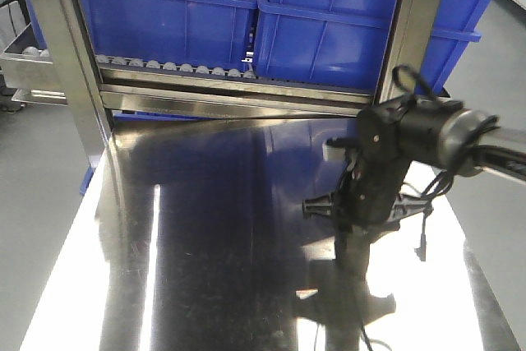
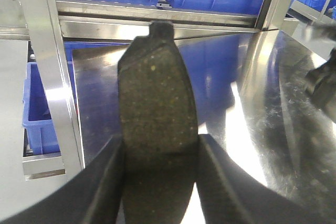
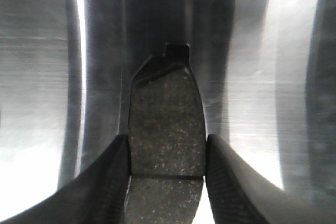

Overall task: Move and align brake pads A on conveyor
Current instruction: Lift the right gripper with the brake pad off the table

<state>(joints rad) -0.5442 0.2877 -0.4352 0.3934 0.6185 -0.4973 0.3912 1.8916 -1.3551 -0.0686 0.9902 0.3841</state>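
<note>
In the left wrist view, my left gripper [image 2: 160, 148] is shut on a dark grey speckled brake pad [image 2: 156, 87], which sticks out lengthwise beyond the fingers, held above the steel tabletop [image 2: 262, 108]. My right gripper [image 3: 167, 153] is shut on a second brake pad [image 3: 165, 119] with a thin groove across it, just over the steel surface. In the front view the right gripper [image 1: 345, 223] points down at the table's right side. The conveyor is the steel tabletop.
Blue bins [image 1: 329, 30] stand on a roller rack behind the steel tabletop [image 1: 205, 228]. Steel frame posts [image 1: 62, 47] rise at the back left and back right. The right arm [image 2: 323, 80] shows blurred at the right edge of the left wrist view.
</note>
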